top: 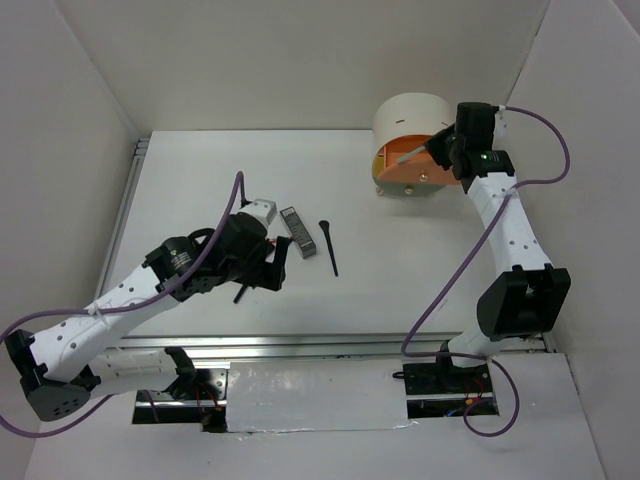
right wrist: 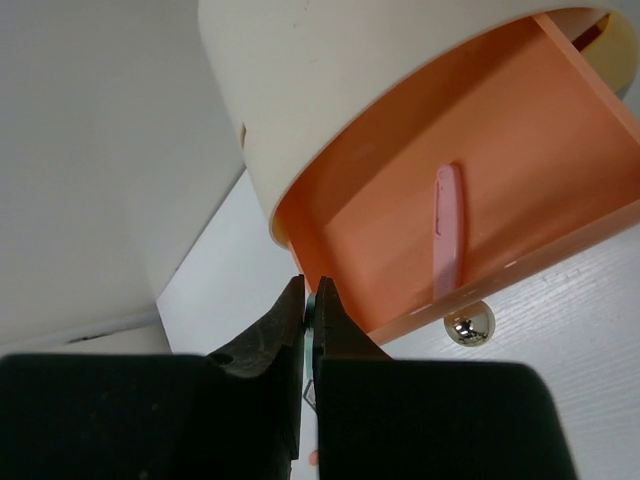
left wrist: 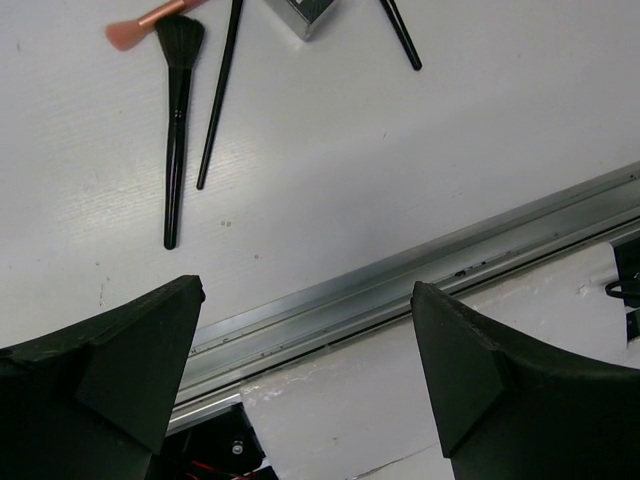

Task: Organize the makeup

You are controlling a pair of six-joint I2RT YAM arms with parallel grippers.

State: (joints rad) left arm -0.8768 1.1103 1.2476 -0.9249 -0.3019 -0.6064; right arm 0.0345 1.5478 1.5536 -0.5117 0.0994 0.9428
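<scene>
- In the top view, the cream box (top: 405, 115) sits at the far right of the table (top: 400, 270). Its orange drawer (top: 412, 172) is pulled open.
- Your right end effector (top: 437, 150) hangs over that drawer, pinched on a pale stick (top: 410, 155). The stick's long axis runs leftward from the jaws, across the drawer.
- Mid-table, the dark grey tube (top: 298, 233) and a black stick (top: 329, 248) lie near-to-far, the stick's head at the far end. Your left end effector (top: 258, 275) is just beside them.
- In the left wrist view, the jaws stand wide with nothing between them. Ahead lie a black brush (left wrist: 177, 130) and a thin black wand (left wrist: 218, 100), roughly parallel. A coral-pink brush (left wrist: 148, 25) lies crosswise by the brush's bristles.
- In the right wrist view, the drawer holds one pink stick (right wrist: 447, 225), lying flat and pointing toward the front wall by the silver knob (right wrist: 468, 325). The jaws are nearly closed on a thin greenish sliver.
</scene>
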